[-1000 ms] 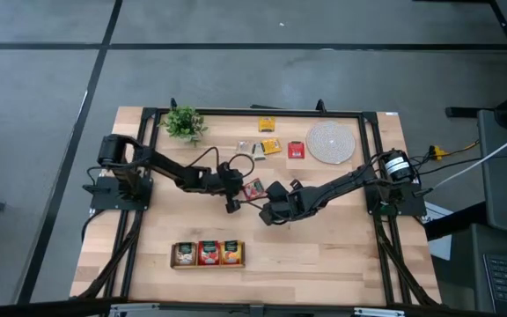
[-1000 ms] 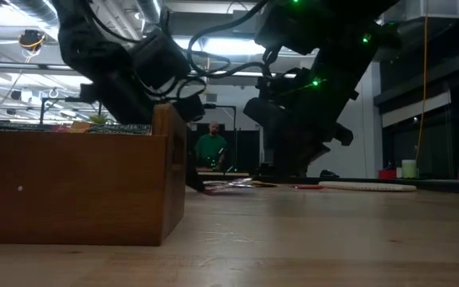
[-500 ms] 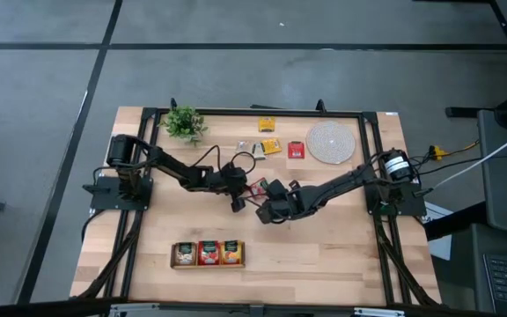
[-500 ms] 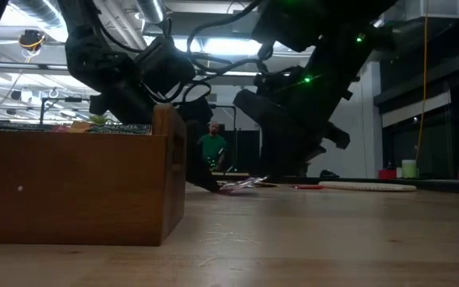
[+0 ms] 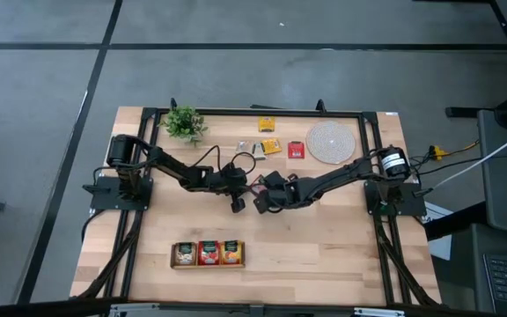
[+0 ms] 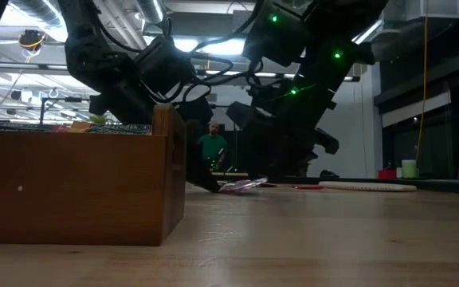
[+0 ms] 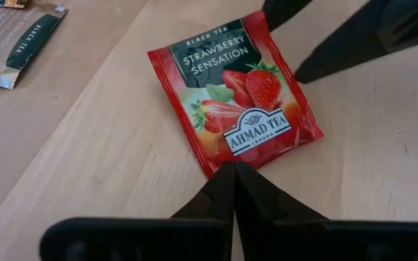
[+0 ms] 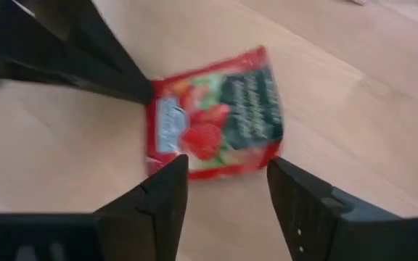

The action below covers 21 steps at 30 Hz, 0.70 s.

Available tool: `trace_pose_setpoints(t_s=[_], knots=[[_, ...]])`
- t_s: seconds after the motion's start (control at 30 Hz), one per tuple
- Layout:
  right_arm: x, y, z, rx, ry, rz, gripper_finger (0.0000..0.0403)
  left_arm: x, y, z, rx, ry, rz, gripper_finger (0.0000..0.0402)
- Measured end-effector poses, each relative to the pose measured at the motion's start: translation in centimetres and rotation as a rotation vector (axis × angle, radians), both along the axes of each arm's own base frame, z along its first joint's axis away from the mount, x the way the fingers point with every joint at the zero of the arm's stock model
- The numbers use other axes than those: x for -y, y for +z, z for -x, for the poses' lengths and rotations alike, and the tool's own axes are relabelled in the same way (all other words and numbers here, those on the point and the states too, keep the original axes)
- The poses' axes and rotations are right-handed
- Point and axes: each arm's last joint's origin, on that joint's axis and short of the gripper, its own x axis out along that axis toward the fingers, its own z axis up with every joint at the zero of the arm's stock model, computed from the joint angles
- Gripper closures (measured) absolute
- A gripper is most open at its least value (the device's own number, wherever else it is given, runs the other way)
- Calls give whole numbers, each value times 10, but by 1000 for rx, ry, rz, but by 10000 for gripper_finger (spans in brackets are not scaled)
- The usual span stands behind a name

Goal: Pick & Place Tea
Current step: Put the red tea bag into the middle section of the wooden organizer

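A red strawberry tea sachet (image 7: 234,94) lies on the wooden table at its middle (image 5: 255,186), between my two grippers. My left gripper (image 7: 231,174) is shut, with its tips at the sachet's edge under the brand label. My right gripper (image 8: 227,174) is open and comes at the sachet from the opposite side. Its two fingers stand along one long side of the sachet, one of them near the dark-green end (image 8: 252,101); whether they touch it I cannot tell. In the low view the sachet (image 6: 244,185) slants up a little toward the right arm. My left gripper has its shut fingertips (image 7: 227,181) near one corner of the sachet's label-end edge (image 7: 232,161). The fingers slant down from the table's left. That edge stays on the table, while the opposite end stands slightly raised.
The wooden tray (image 5: 208,254) with three filled compartments stands near the front edge. At the far side lie the round woven mat (image 5: 330,142), loose sachets (image 5: 271,146), (image 5: 296,150), (image 5: 268,124) and a small plant (image 5: 184,123). A grey sachet (image 7: 13,40) lies nearby.
My right gripper has moved toward the table's far left, closer to the sachet. My left gripper has shifted a little toward the right, up to the sachet. The sachet's end toward the right arm has tipped up from lying flat.
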Motion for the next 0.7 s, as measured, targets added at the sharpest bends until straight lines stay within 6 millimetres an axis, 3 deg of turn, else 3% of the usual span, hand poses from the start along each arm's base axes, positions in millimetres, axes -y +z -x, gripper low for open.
trace_pose_setpoints(t_s=[0.5,0.7], knots=[[21,0,-5,17,-31,-13,214,0,0,0,1,0,-1,398],[19,1,-9,23,65,-38,265,0,0,0,1,3,-3,398]])
